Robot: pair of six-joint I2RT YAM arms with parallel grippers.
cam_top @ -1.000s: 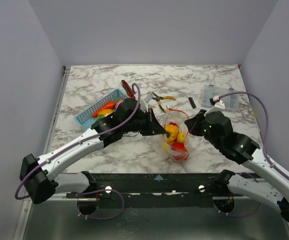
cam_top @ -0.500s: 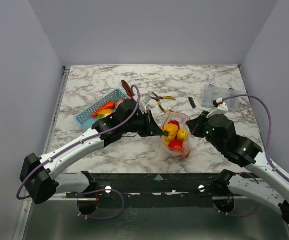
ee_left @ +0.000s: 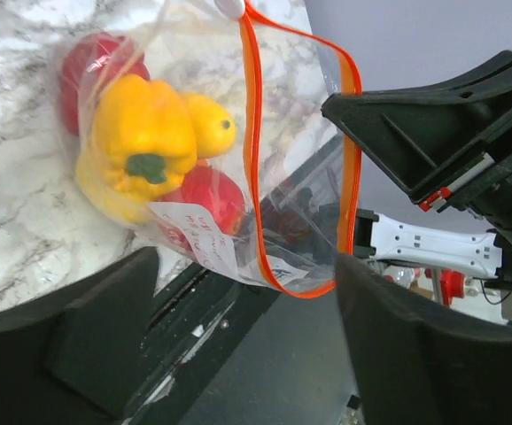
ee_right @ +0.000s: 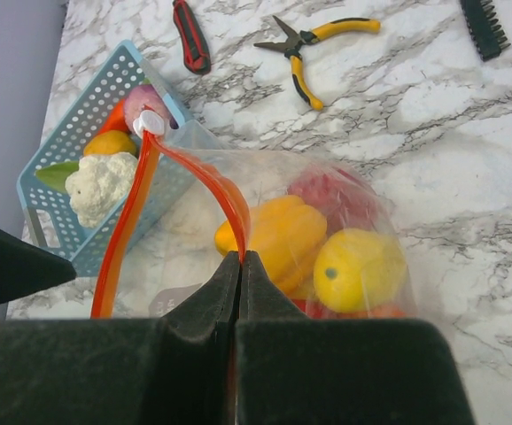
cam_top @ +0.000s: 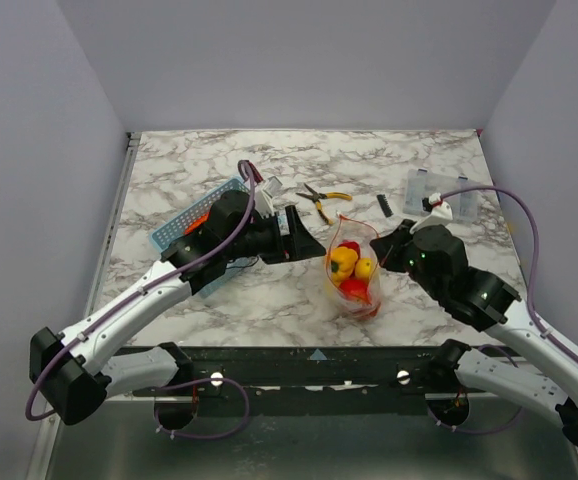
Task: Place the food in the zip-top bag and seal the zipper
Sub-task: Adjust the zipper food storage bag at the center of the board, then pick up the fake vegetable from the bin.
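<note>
The zip-top bag (cam_top: 354,275) stands on the marble between my arms, its mouth open. Inside lie a yellow pepper (ee_left: 141,142), a lemon (ee_left: 210,124) and red food (ee_left: 213,197). The orange zipper (ee_left: 254,133) runs round the mouth. My right gripper (ee_right: 241,258) is shut on the zipper's near edge and holds the mouth up. My left gripper (cam_top: 294,235) stands open just left of the bag, with nothing between its fingers (ee_left: 79,336). More food sits in the blue basket (ee_right: 86,235): a cauliflower (ee_right: 101,181) and a pink piece (ee_right: 143,99).
A red-handled knife (ee_right: 190,35) and yellow-handled pliers (ee_right: 314,44) lie behind the bag. A small black tool (cam_top: 383,205) and a rigid clear compartment box (cam_top: 434,190) sit at the back right. The blue basket (cam_top: 184,228) is under my left arm.
My left gripper has opened, let go of the bag's edge and drawn back to the left. The right gripper has kept its hold on the zipper.
</note>
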